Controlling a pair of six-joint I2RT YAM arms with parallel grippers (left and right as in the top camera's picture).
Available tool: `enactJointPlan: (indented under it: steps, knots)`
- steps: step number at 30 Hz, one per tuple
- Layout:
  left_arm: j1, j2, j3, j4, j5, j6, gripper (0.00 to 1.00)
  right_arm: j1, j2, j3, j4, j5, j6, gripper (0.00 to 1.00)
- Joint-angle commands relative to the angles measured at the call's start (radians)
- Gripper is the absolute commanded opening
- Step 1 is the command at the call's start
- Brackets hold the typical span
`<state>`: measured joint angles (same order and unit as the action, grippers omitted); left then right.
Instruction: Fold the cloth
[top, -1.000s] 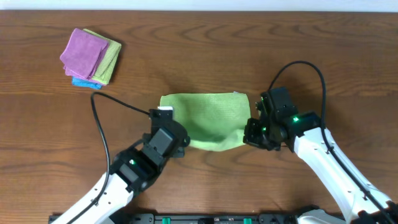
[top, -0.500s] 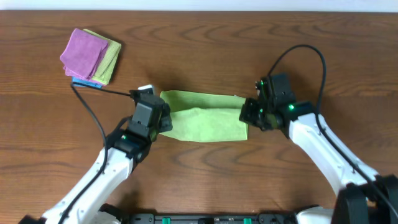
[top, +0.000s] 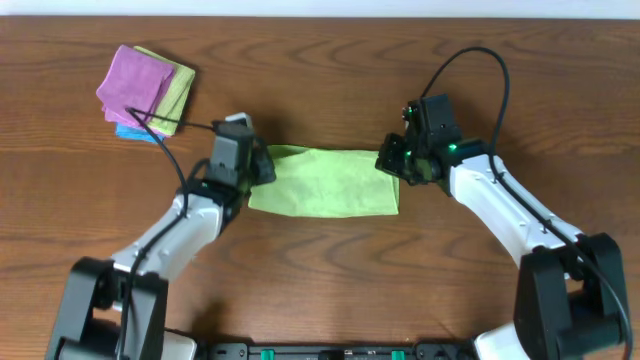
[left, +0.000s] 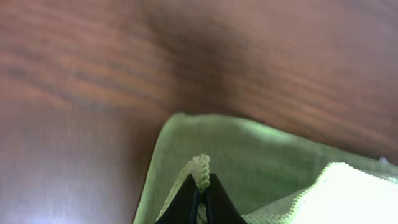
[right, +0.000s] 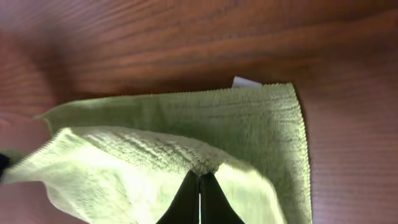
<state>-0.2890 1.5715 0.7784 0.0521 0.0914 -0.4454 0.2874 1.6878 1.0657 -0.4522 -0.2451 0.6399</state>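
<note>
Cloth: the lime-green cloth (top: 322, 182) lies mid-table between the two arms. It forms a wide band running left to right, doubled over on itself, with the lower layer flat on the wood.
Left gripper: the left gripper (top: 262, 164) sits at the band's far-left corner. Its jaws are closed on a pinch of the top layer's stitched hem, plain in the left wrist view.
Right gripper: the right gripper (top: 388, 162) sits at the far-right corner. Its jaws are closed on a small ridge of the top layer, which puckers up at the pinch.
Why held so: one corner in each gripper likely holds the top layer taut across its width, so it lands square and unwrinkled on the layer below.
Layers: in the right wrist view the held layer rides slightly above the lower one. It stops short of the lower layer's far and right edges, so the edges are not matched yet.
Step in hand: judged to be the end of the first fold, with the corners brought over but not released.
Table: brown wood grain (top: 320, 290), bare around the band.
Stack: at the far left, well apart from the work, a purple cloth (top: 133, 85) tops a yellow-green cloth (top: 177, 100) and a blue cloth (top: 130, 132). They seem set aside.
Writing: a small white tag (right: 245, 81) peeks from the cloth's far edge near the right corner. Nothing on it can be read, and no brand shows elsewhere.
</note>
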Motion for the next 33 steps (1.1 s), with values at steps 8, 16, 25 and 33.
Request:
enactJointPlan:
  steps: [8,16,25,33]
  knots:
    - [0.02,0.126,0.171,0.005,0.116,0.107,0.06,-0.046,0.026,0.019,0.051,0.047,0.041,0.02]
    - [0.021,0.172,0.195,-0.029,0.111,0.11,0.05,-0.046,0.026,0.019,0.035,0.033,0.039,0.02]
    - [0.021,0.152,0.195,-0.16,0.111,0.135,0.06,-0.016,0.026,0.019,-0.098,-0.007,0.013,0.02]
    - [0.021,0.072,0.195,-0.269,0.036,0.159,0.06,-0.011,0.026,0.019,-0.172,-0.018,0.009,0.02]
